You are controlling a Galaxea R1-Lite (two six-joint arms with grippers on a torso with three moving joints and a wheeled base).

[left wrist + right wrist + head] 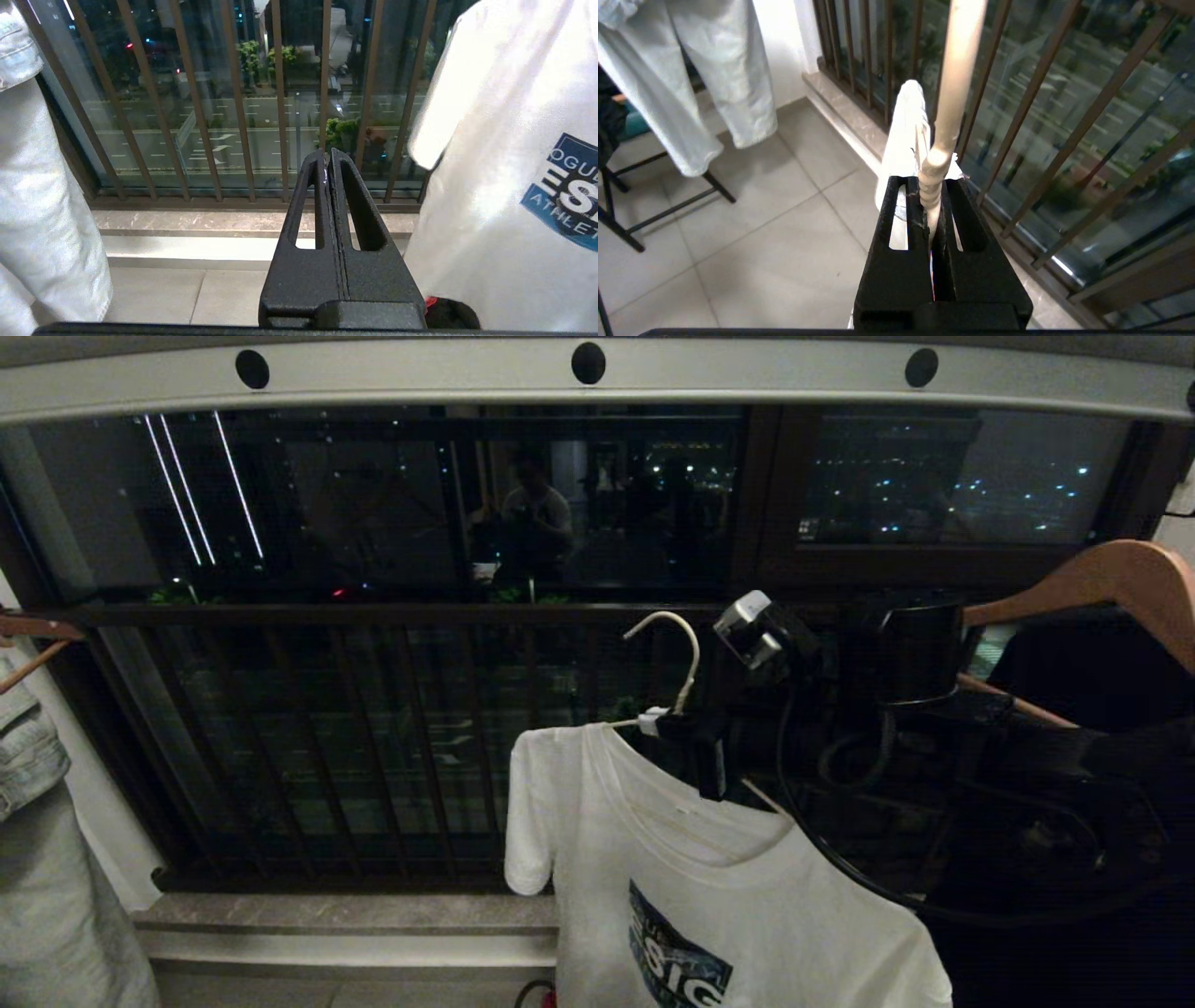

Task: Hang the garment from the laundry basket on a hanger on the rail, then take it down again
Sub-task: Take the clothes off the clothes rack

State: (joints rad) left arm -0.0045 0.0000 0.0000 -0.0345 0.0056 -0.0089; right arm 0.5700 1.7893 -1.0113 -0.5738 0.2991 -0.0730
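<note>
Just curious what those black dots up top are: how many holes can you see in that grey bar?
3 full holes in the rail: left, middle, right. A fourth peeks in at the right edge; more may lie outside the view.

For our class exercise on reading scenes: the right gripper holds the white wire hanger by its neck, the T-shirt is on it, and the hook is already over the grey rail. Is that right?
Not quite. The head view shows the hanger hook hanging free, well below the rail, not over it. The rest holds: the right gripper clamps the twisted neck, and the T-shirt is on the hanger.
</note>
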